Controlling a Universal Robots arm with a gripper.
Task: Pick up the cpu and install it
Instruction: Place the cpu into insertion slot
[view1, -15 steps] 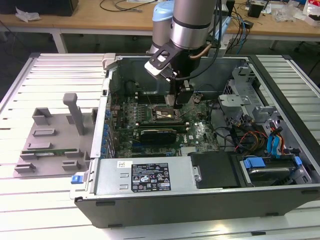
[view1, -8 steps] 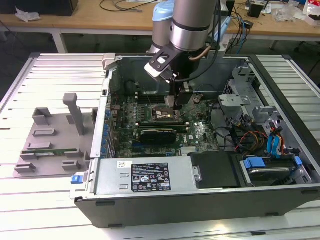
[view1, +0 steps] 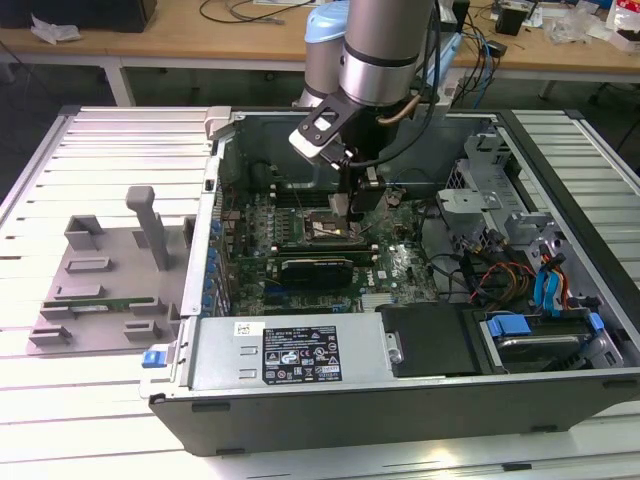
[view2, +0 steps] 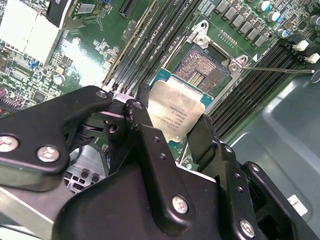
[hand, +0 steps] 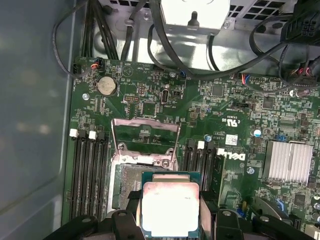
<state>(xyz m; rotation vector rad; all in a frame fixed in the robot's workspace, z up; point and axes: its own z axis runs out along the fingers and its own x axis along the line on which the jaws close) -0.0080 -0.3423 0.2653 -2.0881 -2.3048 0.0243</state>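
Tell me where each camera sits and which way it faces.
Exterior view: off the arm, raised, looking down into the open computer case; the arm shows.
First wrist view: at the wrist, facing the motherboard; the hand grips the cpu.
Second wrist view: at the wrist, looking past the hand at the socket.
Both wrist views share the cpu and socket.

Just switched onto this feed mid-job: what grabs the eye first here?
The silvery cpu stands out most, pinched in the black gripper right at the open socket on the green motherboard. In the exterior view, the arm reaches down into the middle of the opened computer case, with a grey fixture tray on the exterior view's left.
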